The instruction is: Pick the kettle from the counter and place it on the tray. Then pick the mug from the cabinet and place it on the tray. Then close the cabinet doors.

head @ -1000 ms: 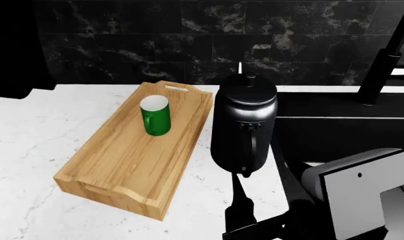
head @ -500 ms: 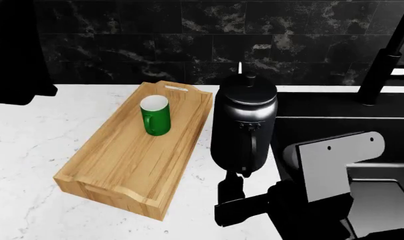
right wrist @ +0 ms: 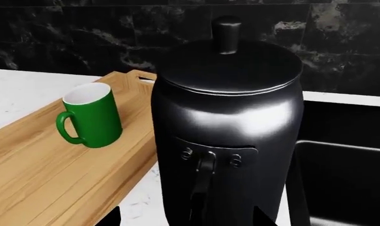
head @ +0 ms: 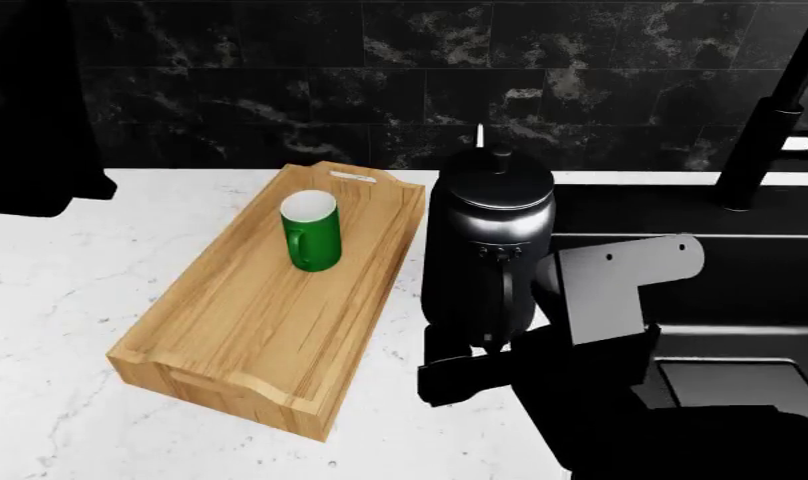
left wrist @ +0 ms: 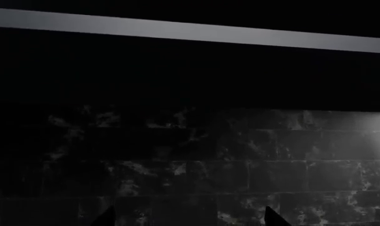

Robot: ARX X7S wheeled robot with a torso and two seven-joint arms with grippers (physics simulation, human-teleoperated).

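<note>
The black kettle (head: 488,250) stands upright on the white counter (head: 57,290), just right of the wooden tray (head: 244,320), with its handle toward me. The green mug (head: 311,230) stands upright on the tray's far half. My right gripper (head: 464,368) is low in front of the kettle and open. In the right wrist view the kettle (right wrist: 231,117) fills the frame and its handle lies between the spread fingertips of the right gripper (right wrist: 188,219). My left gripper (left wrist: 188,219) is open and faces the dark wall with nothing between its fingers. The cabinet is out of view.
A black sink (head: 684,215) lies directly right of the kettle, with a black faucet (head: 764,130) behind it. A dark tiled backsplash (head: 377,70) runs along the counter's back. My left arm shows as a dark mass (head: 31,130) at the upper left.
My right arm has moved forward, bringing its gripper close to the kettle's base. The dark left arm has shifted slightly at the upper left. Kettle, mug and tray have not moved.
</note>
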